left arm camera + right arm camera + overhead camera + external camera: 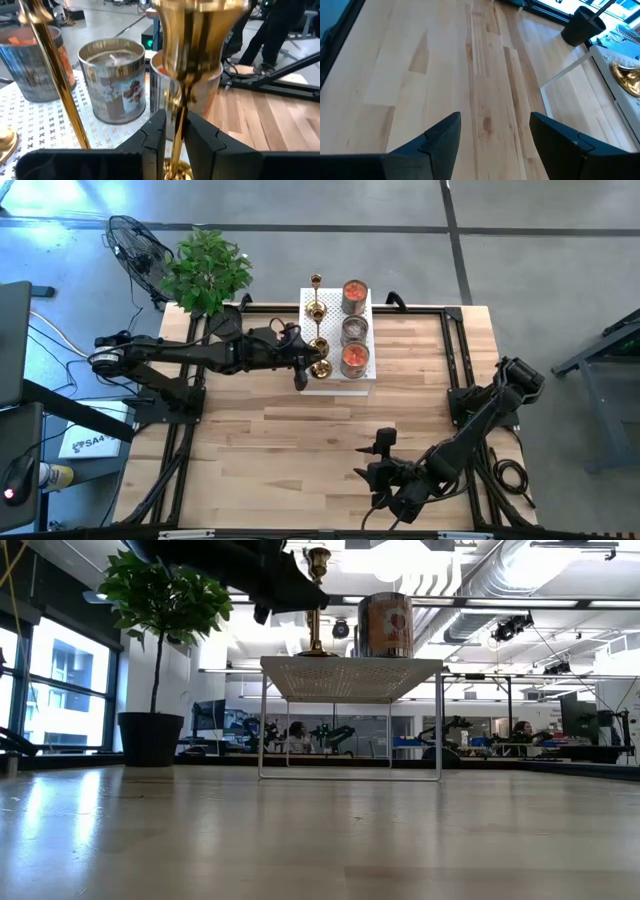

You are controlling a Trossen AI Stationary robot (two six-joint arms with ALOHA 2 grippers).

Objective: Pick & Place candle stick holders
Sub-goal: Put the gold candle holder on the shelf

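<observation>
A shiny gold candle stick holder (196,40) stands upright with its round base (315,652) on the white perforated block (336,385), at the block's near left corner. My left gripper (176,137) reaches in level from the table's left. It is open only a little, one finger on each side of the slim stem (179,107), with thin gaps showing. A second holder (55,85) stands farther back on the block, and another cup top (316,280) shows at the far end. My right gripper (495,135) hangs open over bare wood near the table's front edge (372,468).
Three candle tins (355,330) stand in a row on the block's right half, close beside the holders (112,80). A potted plant (205,270) and a fan (135,245) stand at the far left corner. Bare wooden table (300,450) lies between the block and the front edge.
</observation>
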